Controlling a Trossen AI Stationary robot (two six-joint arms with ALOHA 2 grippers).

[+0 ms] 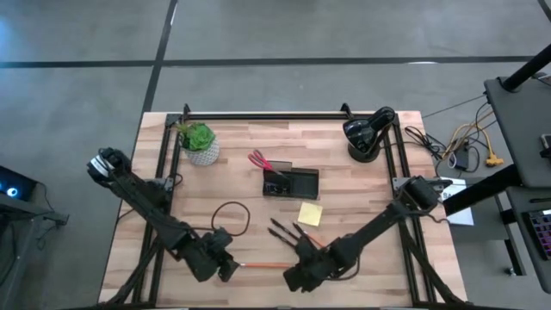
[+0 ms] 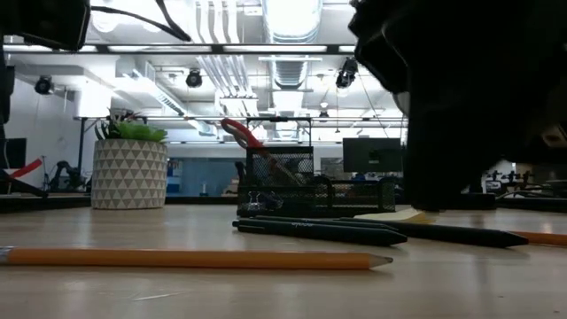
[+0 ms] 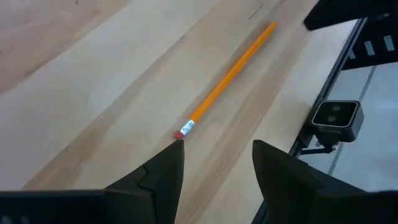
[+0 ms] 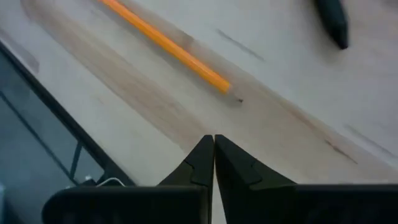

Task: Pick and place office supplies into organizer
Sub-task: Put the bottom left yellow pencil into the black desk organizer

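Observation:
An orange pencil (image 1: 263, 264) lies flat on the wood near the table's front edge, between my two grippers. My left gripper (image 3: 217, 152) is open at the eraser end (image 3: 182, 131), which shows just ahead of one fingertip. My right gripper (image 4: 213, 142) is shut, a little short of the pencil's point (image 4: 224, 87), with nothing in it. Behind the pencil lie black pens (image 1: 288, 231) and a yellow sticky-note pad (image 1: 310, 213). The dark organizer (image 1: 291, 182) stands mid-table, with red-handled scissors (image 1: 258, 161) sticking out of its left compartment.
A potted plant (image 1: 200, 142) stands at the back left and a black lamp base (image 1: 366, 136) at the back right. A black cable loop (image 1: 231, 217) lies left of the pens. A small camera (image 3: 336, 118) is mounted on the frame at the table's front edge.

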